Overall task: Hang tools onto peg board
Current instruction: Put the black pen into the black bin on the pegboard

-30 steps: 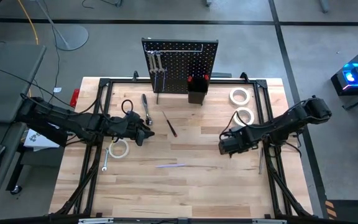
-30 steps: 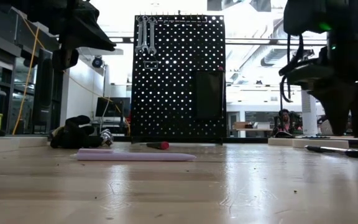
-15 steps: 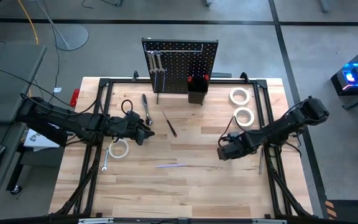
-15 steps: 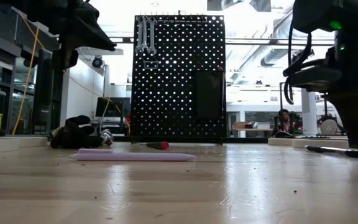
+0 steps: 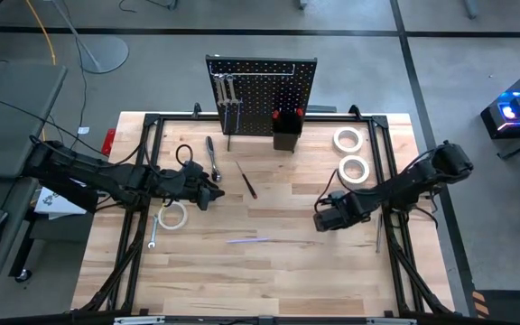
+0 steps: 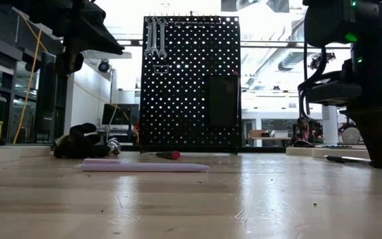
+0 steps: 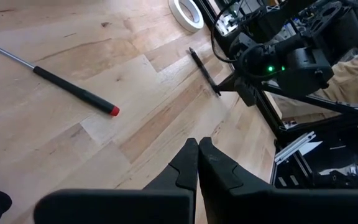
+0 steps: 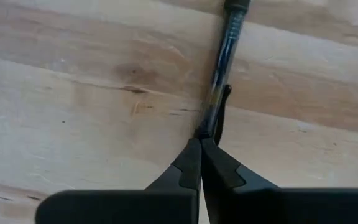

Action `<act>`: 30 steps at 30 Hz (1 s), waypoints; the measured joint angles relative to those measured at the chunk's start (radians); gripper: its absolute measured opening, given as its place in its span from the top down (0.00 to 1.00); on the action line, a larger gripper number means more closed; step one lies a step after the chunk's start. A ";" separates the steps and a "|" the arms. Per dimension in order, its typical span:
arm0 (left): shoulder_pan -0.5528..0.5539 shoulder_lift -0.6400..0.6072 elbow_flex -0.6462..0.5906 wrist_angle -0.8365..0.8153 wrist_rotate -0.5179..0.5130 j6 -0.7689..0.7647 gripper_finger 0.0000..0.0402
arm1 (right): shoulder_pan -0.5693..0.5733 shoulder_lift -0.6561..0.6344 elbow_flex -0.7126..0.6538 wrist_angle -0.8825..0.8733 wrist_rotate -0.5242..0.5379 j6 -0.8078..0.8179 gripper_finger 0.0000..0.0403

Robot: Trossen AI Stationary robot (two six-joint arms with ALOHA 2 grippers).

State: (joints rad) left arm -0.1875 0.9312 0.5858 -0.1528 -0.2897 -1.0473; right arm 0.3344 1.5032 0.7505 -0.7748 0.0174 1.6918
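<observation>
Pinching a dark pen (image 8: pixel 224 59), the right tool (image 8: pixel 199 147) sits right of the table's middle.

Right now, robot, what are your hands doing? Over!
Right gripper shut, tips down on a dark pen on the table. Left gripper shut, empty, waiting near the pliers. Peg board unblocked.

Right wrist view: dark slim tool (image 8: pixel 224 59) runs off the picture's edge; its far end is unseen. Whether the fingers (image 8: pixel 190 163) actually clamp its tip cannot be told.

High view: the same tool is hidden under the right gripper.

Low view: the pliers (image 6: pixel 78 141) are a dark blur; the peg board (image 6: pixel 191 83) hooks are indistinct.
</observation>
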 joint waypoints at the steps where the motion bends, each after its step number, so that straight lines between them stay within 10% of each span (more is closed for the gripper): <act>1: 0.000 0.000 0.000 0.000 0.000 0.000 1.00 | 0.000 0.010 0.002 0.005 -0.004 -0.002 1.00; 16: 0.000 0.032 0.000 0.035 -0.059 -0.061 1.00 | 0.057 0.070 0.004 -0.005 -0.038 -0.387 1.00; 30: 0.053 0.653 0.126 0.557 0.144 0.287 0.98 | -0.025 0.094 0.001 0.160 0.149 -1.123 1.00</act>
State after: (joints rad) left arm -0.1343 1.5837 0.7117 0.4042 -0.1453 -0.7600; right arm 0.3089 1.5972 0.7513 -0.6152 0.1665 0.5687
